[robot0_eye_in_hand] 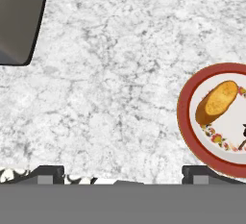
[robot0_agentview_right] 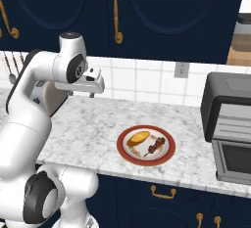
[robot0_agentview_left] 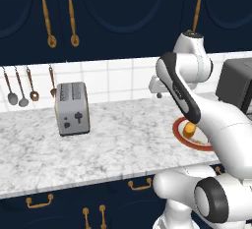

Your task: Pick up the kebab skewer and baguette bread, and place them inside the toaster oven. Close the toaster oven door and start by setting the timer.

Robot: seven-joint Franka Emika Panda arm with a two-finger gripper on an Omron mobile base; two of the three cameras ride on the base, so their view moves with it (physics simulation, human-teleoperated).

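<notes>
Kebab skewer (robot0_agentview_right: 155, 147): you will find it on the red-rimmed plate (robot0_agentview_right: 123, 153), at the baguette bread's (robot0_agentview_right: 138, 137) four o'clock, just beside it.
Toaster oven (robot0_agentview_right: 229, 124): at the plate's three o'clock on the marble counter (robot0_agentview_right: 88, 124), door (robot0_agentview_right: 235, 162) open.
Gripper (robot0_eye_in_hand: 123, 177): your fingers stand released, grasping nothing, above bare counter, plate at three o'clock.

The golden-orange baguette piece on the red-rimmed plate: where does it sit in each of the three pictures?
Left base view: the golden-orange baguette piece sits right of centre, partly behind the white arm.
Right base view: just below centre, on the left half of the red-rimmed floral plate, beside the dark kebab skewer.
Hand view: far right, at mid-height.
Shared landmark: the red-rimmed plate on the marble counter.
</notes>
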